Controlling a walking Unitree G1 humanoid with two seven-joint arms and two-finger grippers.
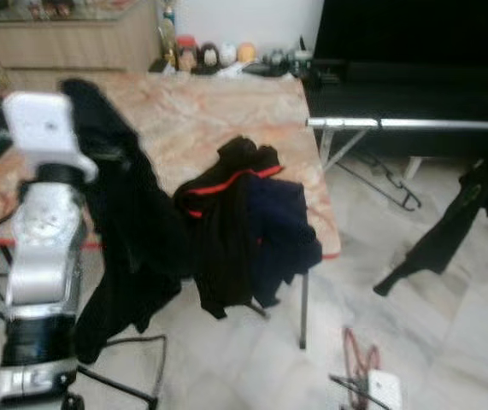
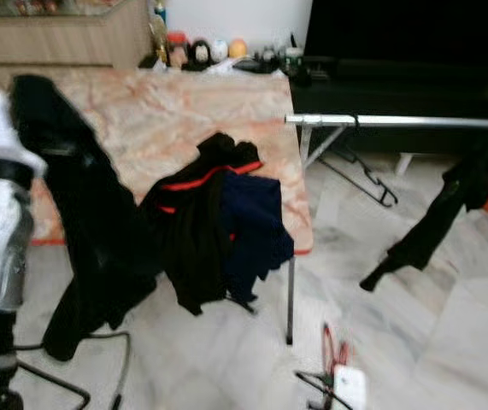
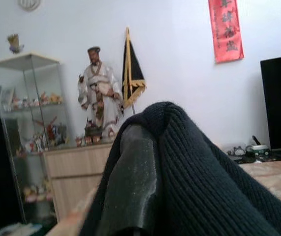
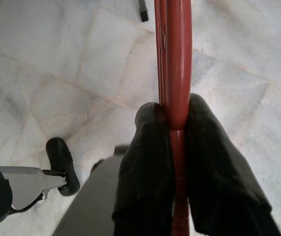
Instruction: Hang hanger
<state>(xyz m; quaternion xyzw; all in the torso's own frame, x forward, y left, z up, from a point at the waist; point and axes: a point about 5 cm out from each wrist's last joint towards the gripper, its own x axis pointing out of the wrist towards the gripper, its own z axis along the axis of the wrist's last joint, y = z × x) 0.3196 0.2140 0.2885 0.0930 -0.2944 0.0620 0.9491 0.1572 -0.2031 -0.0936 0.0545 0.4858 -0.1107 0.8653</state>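
Right pincer point(image 4: 172, 130): two black fingers point(image 4: 147, 162) clamped on a red plastic hanger point(image 4: 178, 59), one finger each side of its bar, over pale grey marble floor tiles point(image 4: 56, 69). In the right wrist view a silver robot limb with a small black foot pad point(image 4: 61, 164) stands on the tiles nearby.

Left pincer: its wrist view looks along one dark finger point(image 3: 130, 182) with a black ribbed knit garment point(image 3: 199, 177) draped over and beside it. Cannot tell whether this pincer is wide or narrow. In the head views the left silver arm point(image 1: 43, 256) is raised at the left edge, and the knit garment point(image 1: 115, 231) hangs just beside it as one long dark drape reaching toward the floor.

Pink-veined marble tabletop point(image 1: 201, 111), one. At its near right corner, one heap of clothing: a black top with red trim point(image 1: 222, 213) and a navy piece point(image 1: 282, 226), both hanging over the edge. Along the far edge, a row of small jars and figurines point(image 1: 209, 55); count unclear, blurred.

One silver metal clothes rail point(image 1: 414, 125) runs to the right of the tabletop. One black garment point(image 1: 449, 226) hangs near its right end. One black wire hanger point(image 1: 389, 184) hangs from the rail.

Above the floor, near foreground: the white right gripper point(image 1: 382, 389) with the red hanger point(image 1: 356, 350).
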